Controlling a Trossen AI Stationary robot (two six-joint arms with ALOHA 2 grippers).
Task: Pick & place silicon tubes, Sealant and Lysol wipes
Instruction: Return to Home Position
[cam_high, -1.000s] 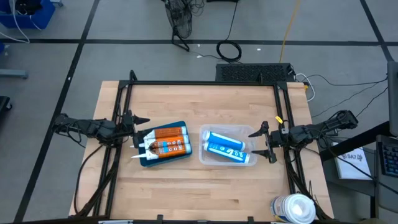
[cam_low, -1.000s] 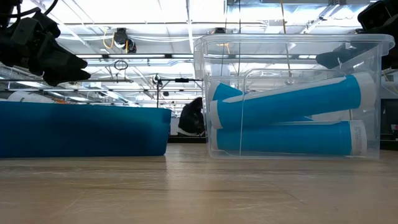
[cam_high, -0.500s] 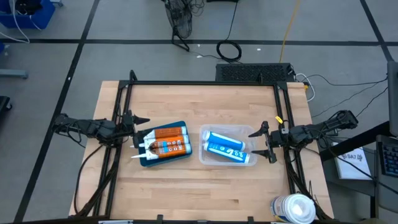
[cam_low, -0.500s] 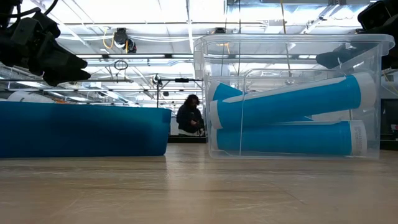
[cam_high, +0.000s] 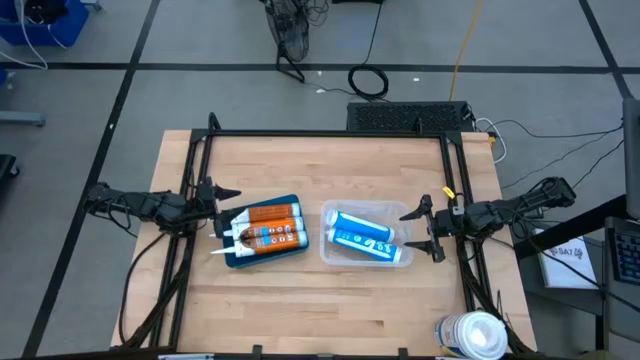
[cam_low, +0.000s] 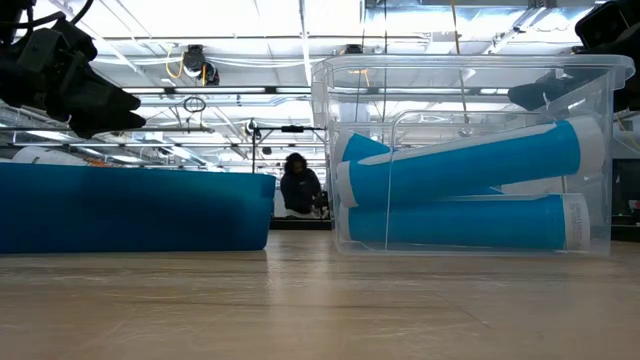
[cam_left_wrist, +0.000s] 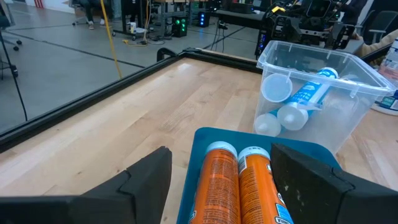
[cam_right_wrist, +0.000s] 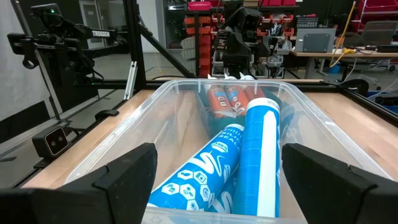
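Three orange sealant tubes (cam_high: 270, 226) lie side by side in a blue tray (cam_high: 262, 256) left of the table's middle; two also show in the left wrist view (cam_left_wrist: 239, 186). Three blue-and-white silicone tubes (cam_high: 362, 238) lie in a clear bin (cam_high: 365, 207) right of it; they also show in the right wrist view (cam_right_wrist: 239, 155). The Lysol wipes canister (cam_high: 472, 335) with its white domed lid stands at the table's near right corner. My left gripper (cam_high: 222, 208) is open and empty at the tray's left end. My right gripper (cam_high: 425, 229) is open and empty at the bin's right end.
A black frame (cam_high: 320, 134) runs along the table's far, left and right sides. Bare wood lies along the near edge and far half of the table. A person (cam_low: 297, 187) sits far back in the room.
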